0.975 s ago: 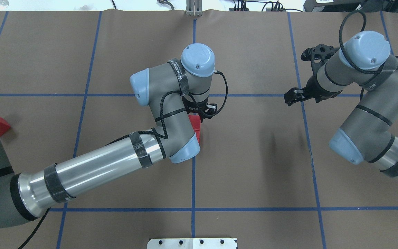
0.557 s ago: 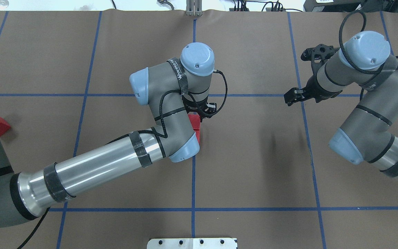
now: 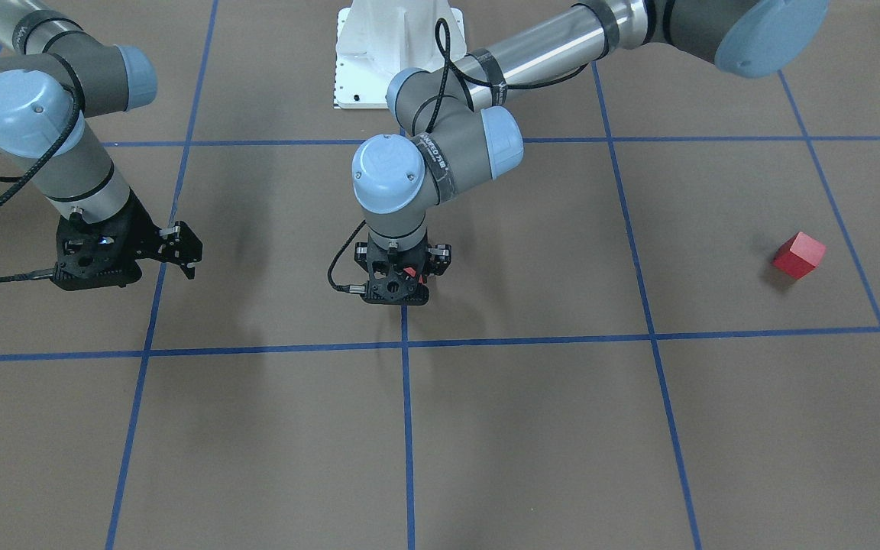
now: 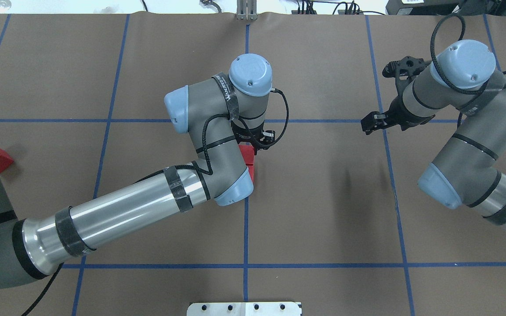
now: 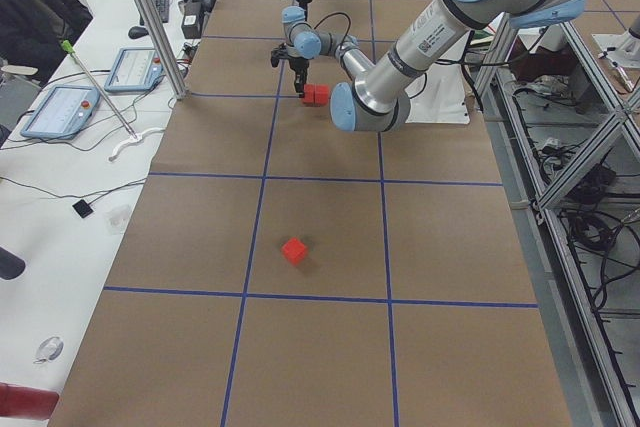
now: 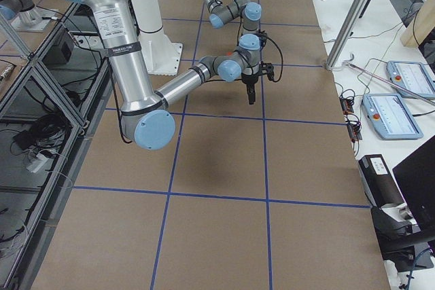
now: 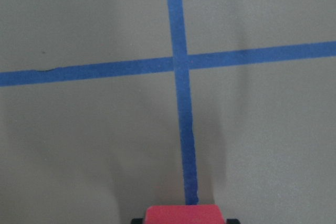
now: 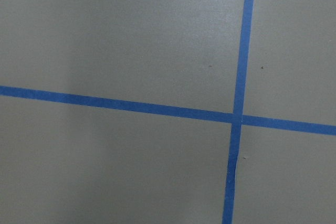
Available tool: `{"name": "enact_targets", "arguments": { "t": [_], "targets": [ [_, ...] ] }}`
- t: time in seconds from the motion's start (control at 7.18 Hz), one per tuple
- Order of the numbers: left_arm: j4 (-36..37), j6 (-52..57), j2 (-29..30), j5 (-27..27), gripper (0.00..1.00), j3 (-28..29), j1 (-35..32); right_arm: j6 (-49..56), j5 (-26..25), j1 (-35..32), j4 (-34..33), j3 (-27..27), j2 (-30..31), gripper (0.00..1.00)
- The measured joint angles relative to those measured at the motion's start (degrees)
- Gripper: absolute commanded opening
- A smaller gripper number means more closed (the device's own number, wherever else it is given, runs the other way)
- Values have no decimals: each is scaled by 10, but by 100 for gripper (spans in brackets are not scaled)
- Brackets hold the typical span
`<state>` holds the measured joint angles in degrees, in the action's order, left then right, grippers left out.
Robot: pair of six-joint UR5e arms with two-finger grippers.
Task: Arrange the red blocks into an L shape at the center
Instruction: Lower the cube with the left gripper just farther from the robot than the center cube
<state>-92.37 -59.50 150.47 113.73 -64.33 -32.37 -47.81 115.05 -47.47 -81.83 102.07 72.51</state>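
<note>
**Left gripper grips a block beside the cross**

We see the left gripper [image 3: 403, 281] pointing straight down over the center [image 4: 288, 149], just on the robot's side of the cross [image 3: 404, 345] where the middle tape line meets a side line. In the left wrist view a red block [image 7: 184, 214] fills the gap between the fingers, with a dark pad against each of its sides, so we read the fingers as closed on it. We cannot tell whether the block rests on the brown paper or hangs just above it.

From overhead, red runs on from that block along the middle line, away from the cross and toward the robot. We take the far end of it for a second block [image 4: 251, 171], touching the first or nearly so. The joint between them shows beside the left arm.

The lone block [image 3: 799, 254] sits well apart from the cross on the robot's left, beyond the next tape line.

The right gripper [image 3: 182, 248] hangs over the next tape line on the robot's right of the cross, holding nothing. We cannot tell whether its fingers are open or closed.
</note>
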Motion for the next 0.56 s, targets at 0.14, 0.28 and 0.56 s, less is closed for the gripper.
{"name": "enact_targets", "arguments": {
  "t": [0.14,0.28,0.56],
  "targets": [
    [0,-1,-1,0,99,0,0,0,0,0,0,0,0,100],
    [0,-2,-2,0,99,-1,-1,1,0,0,0,0,0,100],
    [2,-5,-2,1,100,-10,-5,1,0,0,0,-1,0,100]
  ]
}}
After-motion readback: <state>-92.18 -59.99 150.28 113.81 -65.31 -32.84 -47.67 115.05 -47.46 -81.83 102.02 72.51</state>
